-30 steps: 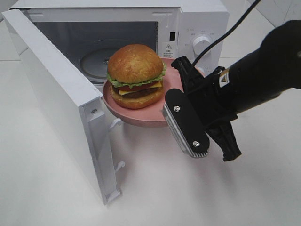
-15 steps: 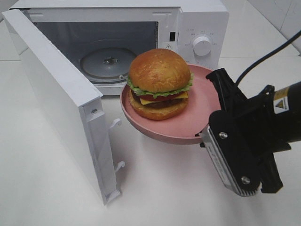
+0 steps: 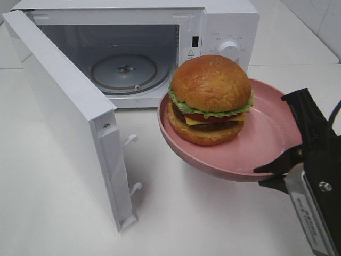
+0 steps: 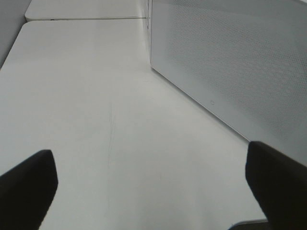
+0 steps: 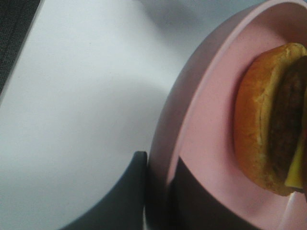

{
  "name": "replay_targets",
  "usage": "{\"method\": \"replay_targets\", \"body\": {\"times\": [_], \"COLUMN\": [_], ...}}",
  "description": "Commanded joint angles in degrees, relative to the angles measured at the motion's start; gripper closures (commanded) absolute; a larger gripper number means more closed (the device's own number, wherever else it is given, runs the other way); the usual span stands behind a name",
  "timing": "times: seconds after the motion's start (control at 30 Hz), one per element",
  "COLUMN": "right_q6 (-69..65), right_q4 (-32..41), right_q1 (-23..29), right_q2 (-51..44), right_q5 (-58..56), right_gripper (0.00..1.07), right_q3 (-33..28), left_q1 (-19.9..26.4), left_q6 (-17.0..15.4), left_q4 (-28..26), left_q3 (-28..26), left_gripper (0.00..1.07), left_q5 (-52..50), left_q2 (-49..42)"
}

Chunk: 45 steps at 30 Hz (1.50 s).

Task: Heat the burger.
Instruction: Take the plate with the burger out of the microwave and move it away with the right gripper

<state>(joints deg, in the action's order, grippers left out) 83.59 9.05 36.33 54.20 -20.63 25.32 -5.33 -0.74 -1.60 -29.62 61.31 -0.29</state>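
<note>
Resting beside fingers (image 3: 287, 165): burger (image 3: 211, 98)

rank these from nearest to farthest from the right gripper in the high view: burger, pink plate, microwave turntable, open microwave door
From the right gripper:
1. pink plate, clamped at its rim
2. burger, on the plate
3. microwave turntable, inside the oven
4. open microwave door, far left

Burger (image 3: 211, 98) on plate (image 3: 266, 144); microwave (image 3: 133, 53) behind, to the left
</note>
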Motion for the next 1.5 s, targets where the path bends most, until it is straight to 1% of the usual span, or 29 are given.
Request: {"method": "replay_targets", "body": {"times": [0.03,0.1,0.13,0.17,0.2,0.27,0.3,0.53,0.67,0.93,1.07,1.13,1.2,1.23,1.33,1.47,1.5], "right_q6": [-4.07,-5.16,-7.39,-7.39,-10.31,-11.86,-14.5,-20.45,-25.27,-33.06,-37.53,-43.89,-45.66,-48.99,-50.65,-58.44,-58.44], "right_q4": [-3.5,-4.58,-7.33,-7.33,-9.85,-11.06,-12.89,-17.13,-19.48,-24.92,-25.9,-28.76,-29.85,-32.14,-33.17,-38.04,-38.04], "right_q1": [-0.29,-0.29,-0.29,-0.29,-0.29,-0.29,-0.29,-0.29,-0.29,-0.29,-0.29,-0.29,-0.29,-0.29,-0.29,-0.29,-0.29], "right_q2": [-5.79,-6.93,-8.94,-8.94,-10.83,-11.8,-13.52,-18.11,-20.8,-22.35,-22.35,-22.35,-22.35,-22.35,-22.35,-22.35,-22.35], "right_q5": [-0.4,-1.83,-4.41,-4.41,-6.53,-7.68,-9.57,-14.78,-17.3,-18.28,-18.28,-18.28,-18.39,-18.68,-18.96,-22.0,-22.0], "right_gripper": [1.07,1.07,1.07,1.07,1.07,1.07,1.07,1.07,1.07,1.07,1.07,1.07,1.07,1.07,1.07,1.07,1.07], "right_q3": [-0.63,-0.63,-0.63,-0.63,-0.63,-0.63,-0.63,-1.09,-3.21,-5.73,-5.79,-5.79,-5.79,-5.79,-5.79,-5.79,-5.79], "left_q1": [0.11,0.11,0.11,0.11,0.11,0.11,0.11,0.11,0.11,0.11,0.11,0.11,0.11,0.11,0.11,0.11,0.11], "left_q6": [0.17,0.17,0.17,0.17,0.17,0.17,0.17,0.17,0.17,0.17,0.17,0.17,0.17,0.17,0.17,0.17,0.17], "left_q4": [-0.23,-0.23,-0.23,-0.23,-0.23,-0.23,-0.23,-0.23,-0.23,-0.23,-0.23,-0.23,-0.23,-0.23,-0.23,-0.23,-0.23], "left_q3": [0.0,0.0,0.0,0.0,0.0,0.0,0.0,0.0,0.0,0.0,0.0,0.0,0.0,0.0,0.0,0.0,0.0], "left_gripper": [0.07,0.07,0.07,0.07,0.07,0.07,0.07,0.07,0.07,0.07,0.07,0.07,0.07,0.07,0.07,0.07,0.07], "left_q5": [0.06,0.06,0.06,0.06,0.06,0.06,0.06,0.06,0.06,0.06,0.06,0.06,0.06,0.06,0.06,0.06,0.06], "left_q2": [-0.29,-0.29,-0.29,-0.29,-0.29,-0.29,-0.29,-0.29,-0.29,-0.29,-0.29,-0.29,-0.29,-0.29,-0.29,-0.29,-0.29]}}
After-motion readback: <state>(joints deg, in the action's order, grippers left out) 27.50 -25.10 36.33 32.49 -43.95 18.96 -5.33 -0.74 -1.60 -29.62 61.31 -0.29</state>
